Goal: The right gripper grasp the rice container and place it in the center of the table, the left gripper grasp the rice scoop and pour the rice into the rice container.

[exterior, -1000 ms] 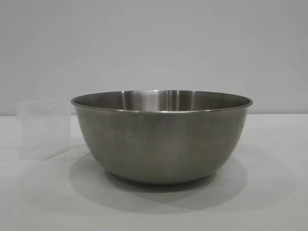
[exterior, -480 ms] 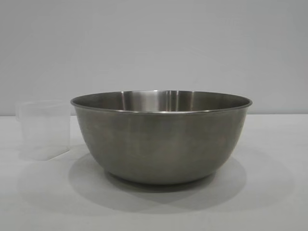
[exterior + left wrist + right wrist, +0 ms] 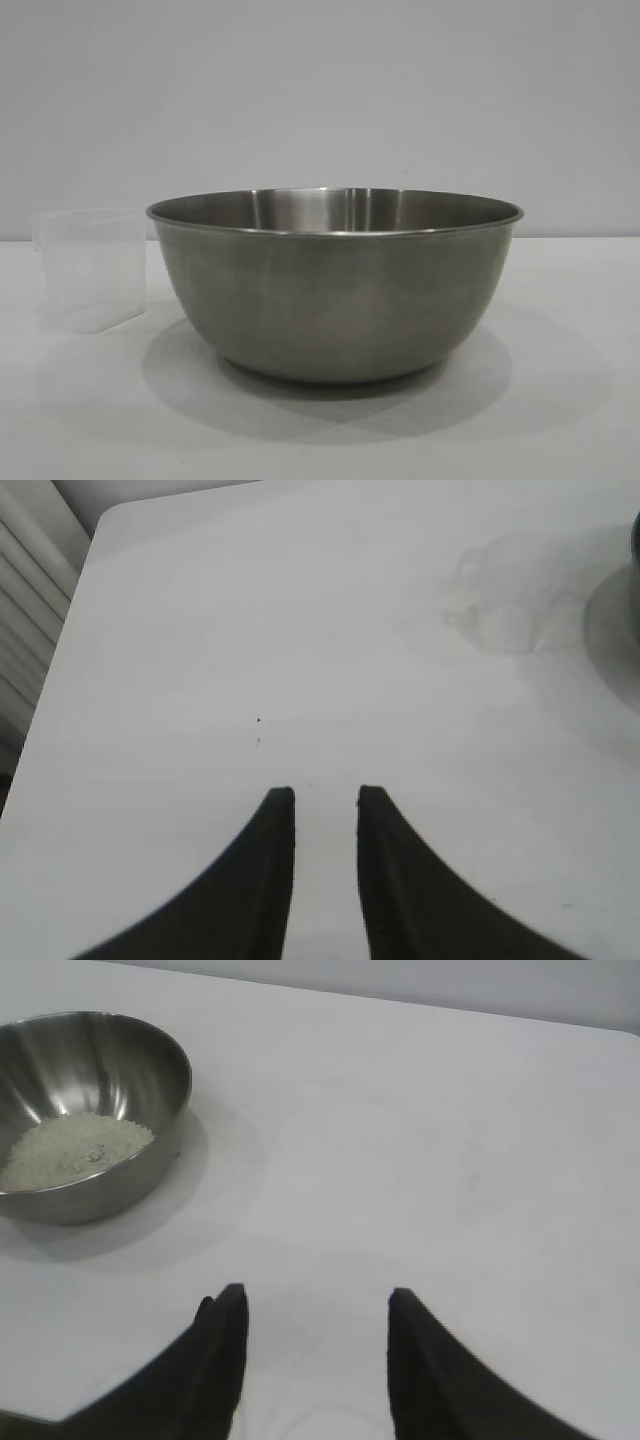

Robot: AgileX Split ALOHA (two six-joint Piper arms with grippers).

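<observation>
White bench point(image 3: 560, 400) runs back to a plain grey wall, and on it stands the big steel bowl point(image 3: 335, 290), upright near the middle. Seen from the right wrist, the bowl holds a low heap of rice point(image 3: 75, 1148) on its floor. Just beside the bowl, on the left arm's side, sits the small clear plastic scoop point(image 3: 92, 268), upright on the bench; I cannot tell whether the two touch. Both arms hang back over bare bench. The right gripper point(image 3: 315, 1305) has its fingers spread wide, well away from the bowl, holding nothing. The left gripper point(image 3: 326, 798) shows a narrow gap between its fingers, also holding nothing, apart from the scoop.
</observation>
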